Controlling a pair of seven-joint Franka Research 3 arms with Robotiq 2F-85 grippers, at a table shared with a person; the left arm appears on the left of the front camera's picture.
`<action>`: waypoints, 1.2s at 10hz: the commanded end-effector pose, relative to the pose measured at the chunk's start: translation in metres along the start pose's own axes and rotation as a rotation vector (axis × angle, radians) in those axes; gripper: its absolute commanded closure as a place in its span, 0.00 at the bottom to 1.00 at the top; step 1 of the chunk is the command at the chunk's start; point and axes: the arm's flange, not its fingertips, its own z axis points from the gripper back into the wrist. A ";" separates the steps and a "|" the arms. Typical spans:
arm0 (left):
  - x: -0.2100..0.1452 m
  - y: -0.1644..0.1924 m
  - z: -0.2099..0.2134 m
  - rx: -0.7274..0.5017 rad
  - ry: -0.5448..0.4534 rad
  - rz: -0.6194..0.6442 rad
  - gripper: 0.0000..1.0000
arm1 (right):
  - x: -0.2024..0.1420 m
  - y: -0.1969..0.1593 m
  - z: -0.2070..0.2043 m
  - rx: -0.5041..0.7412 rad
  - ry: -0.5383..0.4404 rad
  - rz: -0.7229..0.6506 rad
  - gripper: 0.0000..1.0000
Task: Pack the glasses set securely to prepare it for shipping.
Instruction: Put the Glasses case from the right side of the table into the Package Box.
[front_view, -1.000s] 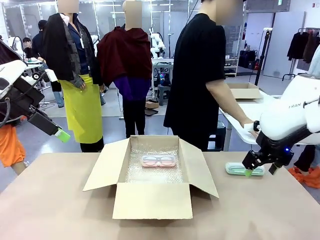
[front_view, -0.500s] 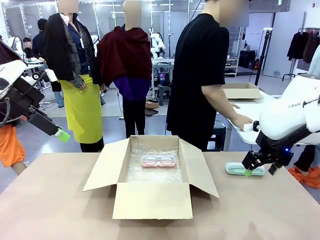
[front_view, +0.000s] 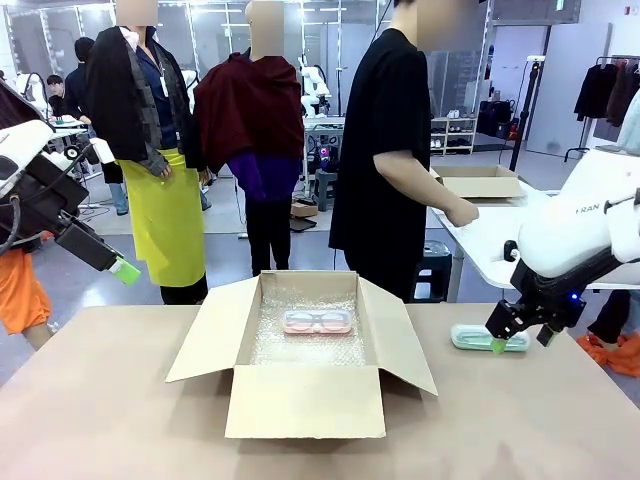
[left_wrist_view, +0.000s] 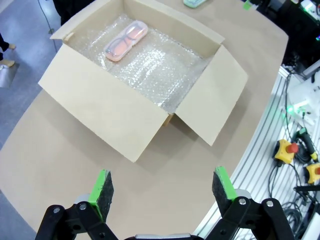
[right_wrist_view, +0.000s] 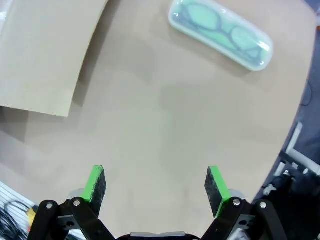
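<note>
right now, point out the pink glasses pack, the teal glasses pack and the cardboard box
pink glasses pack (front_view: 318, 321), front view, middle of lid
teal glasses pack (right_wrist_view: 220, 34), right wrist view, middle of lid
cardboard box (front_view: 305, 402), front view, near flap

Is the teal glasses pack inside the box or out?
Out: the teal pack lies on the bare table, apart from the box.

Bright, even light; wide-angle edge distortion

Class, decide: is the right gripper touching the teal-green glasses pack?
Apart. The right wrist view shows bare table between the open right gripper and the teal-green glasses pack lying beyond its fingertips.
</note>
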 end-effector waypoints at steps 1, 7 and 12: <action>-0.001 0.000 0.002 -0.019 -0.012 -0.009 0.00 | 0.022 -0.014 0.011 -0.057 -0.001 0.289 0.00; -0.001 0.000 0.002 -0.019 -0.012 -0.009 0.00 | 0.050 -0.033 0.026 -0.117 -0.064 1.108 0.00; -0.001 0.000 0.002 -0.019 -0.012 -0.009 0.00 | 0.119 -0.051 -0.011 -0.033 0.037 1.081 0.00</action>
